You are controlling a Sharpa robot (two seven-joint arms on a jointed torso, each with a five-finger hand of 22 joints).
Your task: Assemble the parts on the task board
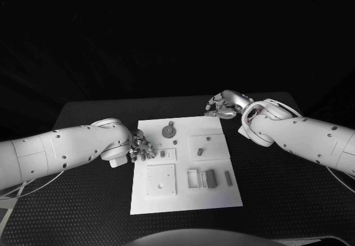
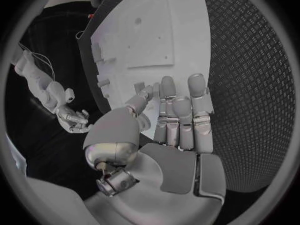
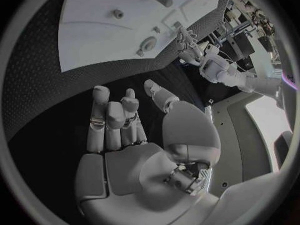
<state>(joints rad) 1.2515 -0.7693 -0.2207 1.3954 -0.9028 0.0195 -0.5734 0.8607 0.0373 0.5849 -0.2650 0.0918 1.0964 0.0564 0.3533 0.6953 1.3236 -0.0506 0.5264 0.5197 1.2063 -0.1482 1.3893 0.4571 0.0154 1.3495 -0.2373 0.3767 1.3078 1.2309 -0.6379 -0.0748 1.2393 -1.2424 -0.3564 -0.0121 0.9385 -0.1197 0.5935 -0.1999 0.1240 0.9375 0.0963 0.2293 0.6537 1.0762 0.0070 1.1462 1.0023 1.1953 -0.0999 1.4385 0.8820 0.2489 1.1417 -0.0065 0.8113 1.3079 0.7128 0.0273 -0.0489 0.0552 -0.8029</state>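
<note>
The white task board point(image 1: 185, 201) lies in the middle of the black table. On it I see a round grey part point(image 1: 170, 131) near the far edge, a short peg point(image 1: 199, 151) standing in a square recess, and two dark bars point(image 1: 212, 178) toward the near right. My left hand point(image 1: 140, 148) hovers at the board's left edge with its fingers nearly closed, most likely on a small part; in the left wrist view its fingertips point(image 2: 165, 85) lie over the board point(image 2: 181, 25) beside small pegs point(image 2: 139, 87). My right hand point(image 1: 222, 107) is just past the board's far right corner, holding nothing, its fingers point(image 3: 112, 117) over the table.
A square plate point(image 1: 160, 179) and two small frames point(image 1: 194, 178) sit in the board's near half. Black ribbed matting point(image 1: 281, 189) surrounds the board on all sides. The table's far edge runs just behind my right hand.
</note>
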